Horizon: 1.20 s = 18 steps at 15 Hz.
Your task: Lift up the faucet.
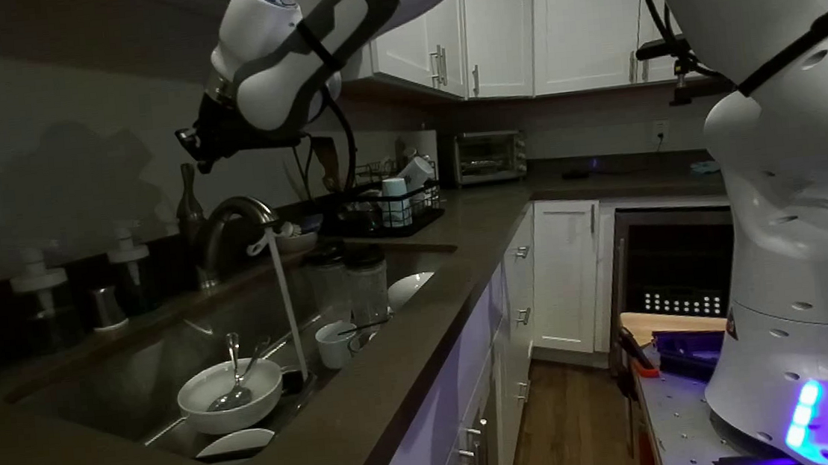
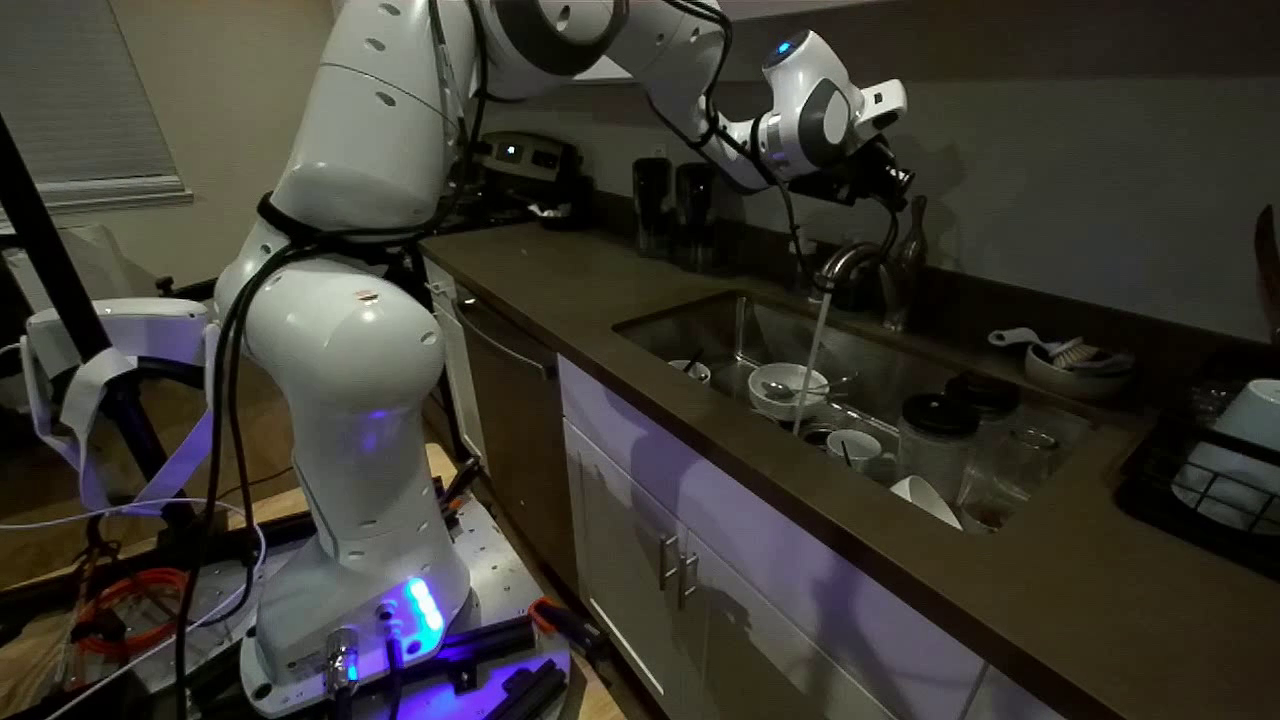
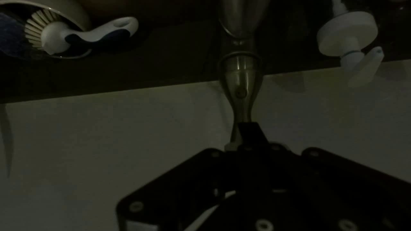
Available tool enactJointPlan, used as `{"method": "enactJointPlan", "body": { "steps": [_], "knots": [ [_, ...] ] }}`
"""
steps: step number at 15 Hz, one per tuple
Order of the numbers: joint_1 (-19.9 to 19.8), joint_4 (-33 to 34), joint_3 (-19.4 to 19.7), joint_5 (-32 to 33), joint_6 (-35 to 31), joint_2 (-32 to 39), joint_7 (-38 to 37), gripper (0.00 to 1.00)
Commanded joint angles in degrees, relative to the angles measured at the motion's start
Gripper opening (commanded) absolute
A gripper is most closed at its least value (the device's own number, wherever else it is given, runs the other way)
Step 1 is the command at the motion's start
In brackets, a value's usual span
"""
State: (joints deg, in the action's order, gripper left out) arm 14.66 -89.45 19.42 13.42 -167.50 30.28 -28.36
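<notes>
At the back of the sink (image 2: 772, 330): faucet (image 1: 213, 233), water (image 1: 287, 303) being poured. Above the sink's rear edge: gripper (image 3: 251, 136), being held closed, seemingly empty. Lever (image 1: 189, 196) judged raised; slow, knock-free withdrawal is being called for.

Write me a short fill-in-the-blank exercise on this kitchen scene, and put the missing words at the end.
Pouring from the faucet into the sink is ____.
In both exterior views, the jaws hang ____ than the faucet.
In the sink, a metal spoon rests in a white ____.
The two clear jars have ____ lids.
Missing words: water; higher; bowl; black.
</notes>
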Motion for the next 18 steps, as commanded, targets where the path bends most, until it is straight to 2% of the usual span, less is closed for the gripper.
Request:
{"method": "enactJointPlan", "body": {
  "steps": [1, 4, 7, 8, 12, 18],
  "knots": [
    [0.46, -9.10, -0.27, 0.99, 0.63, -8.63, 2.02, 0.00],
    [-0.59, -12.33, -1.68, 0.13, 4.60, -13.79, 5.64, 0.00],
    [-1.46, -13.87, -3.12, -1.96, 12.50, -18.54, 10.05, 0.00],
    [-3.95, -13.73, -5.93, -0.91, 15.85, -20.06, 10.42, 0.00],
    [-7.47, -11.56, -10.16, -0.85, 27.11, -23.25, 12.57, 0.00],
    [-11.20, -9.69, -14.98, -6.92, 37.88, -25.44, 19.47, 0.00]
  ]
}}
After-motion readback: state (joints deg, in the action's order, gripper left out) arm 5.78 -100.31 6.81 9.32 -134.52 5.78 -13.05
